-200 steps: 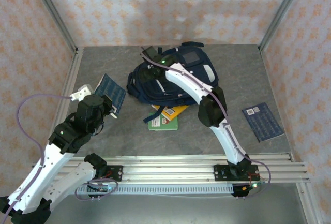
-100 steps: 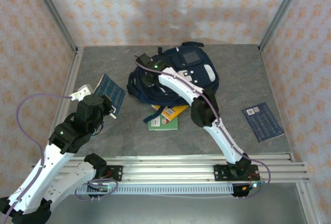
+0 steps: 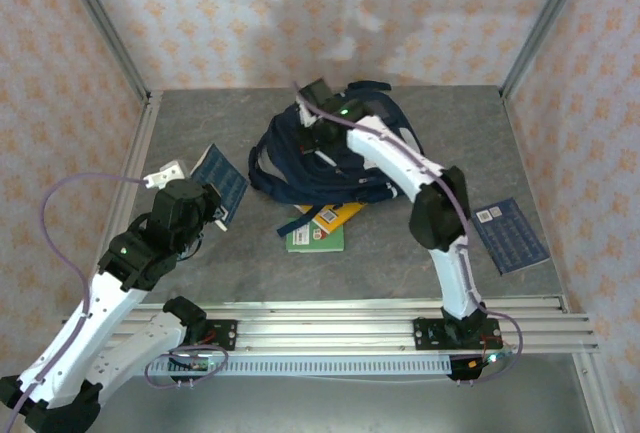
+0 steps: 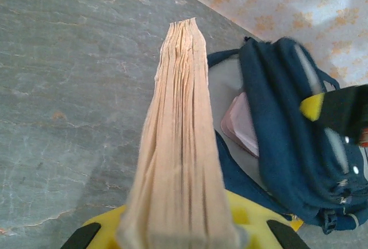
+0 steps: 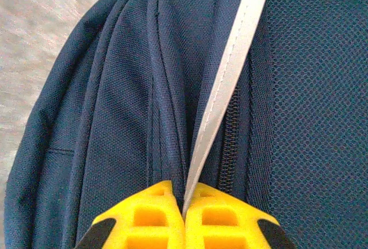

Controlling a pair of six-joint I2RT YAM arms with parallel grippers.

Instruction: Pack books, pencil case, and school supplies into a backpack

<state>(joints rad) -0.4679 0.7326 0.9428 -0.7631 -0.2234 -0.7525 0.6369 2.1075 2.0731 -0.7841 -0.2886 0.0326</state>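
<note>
Right wrist cam: right gripper (image 5: 184, 194) pinched tight on the backpack (image 5: 109, 99) at its grey stripe (image 5: 227, 82). Left wrist cam: left gripper (image 4: 181, 232) clamps a book (image 4: 179, 128) edge-on, with the backpack mouth just beyond. Overhead, I see the backpack at centre-back of the table (image 3: 400, 243), more bunched than a second ago.

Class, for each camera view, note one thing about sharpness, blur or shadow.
Top external: sharp except for the motion-blurred right arm, and evenly lit, with a soft shadow on the back wall behind the backpack. Left wrist: the book shows a fairly sharp page edge, while the backpack behind it is smeared. Right wrist: the backpack's mesh is crisp, while the table at upper left is pale and blurred.
</note>
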